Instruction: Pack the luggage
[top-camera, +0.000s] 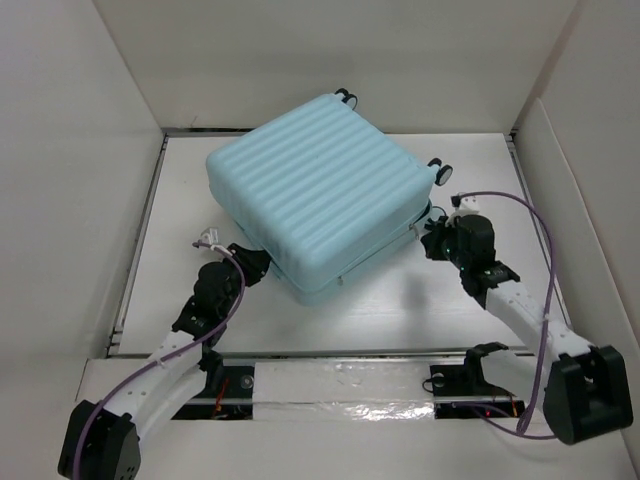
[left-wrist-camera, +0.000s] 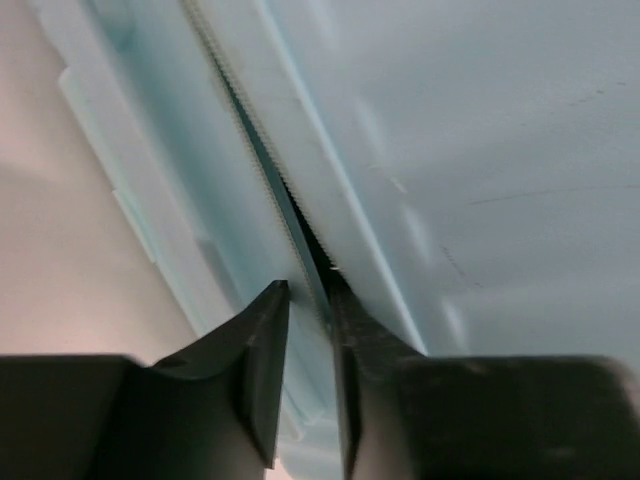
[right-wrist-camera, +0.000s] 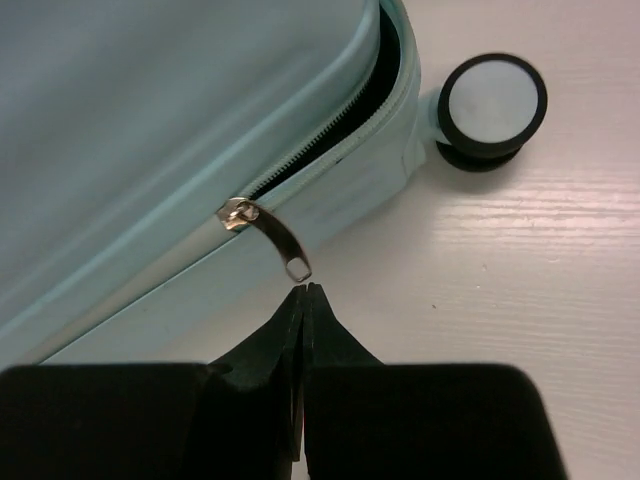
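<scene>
Suitcase (top-camera: 320, 190) lies flat and askew at the back of the table (top-camera: 400, 310), with bare room in front of it.
The left gripper (left-wrist-camera: 308, 290) reaches low at the near-left edge, its fingers a narrow gap apart over the zipper seam (left-wrist-camera: 265, 165); whether it pinches is unclear. The right gripper (right-wrist-camera: 303, 292), pressed together and empty, points at the zipper pull (right-wrist-camera: 270, 235) near a wheel (right-wrist-camera: 493, 105).

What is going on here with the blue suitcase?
The luggage lies flat on the table, lid down, zipper partly open near a wheel. The right arm holds its jaws shut just short of the zipper pull, not gripping it. The left arm has its jaws slightly apart at the seam on the opposite side.
</scene>
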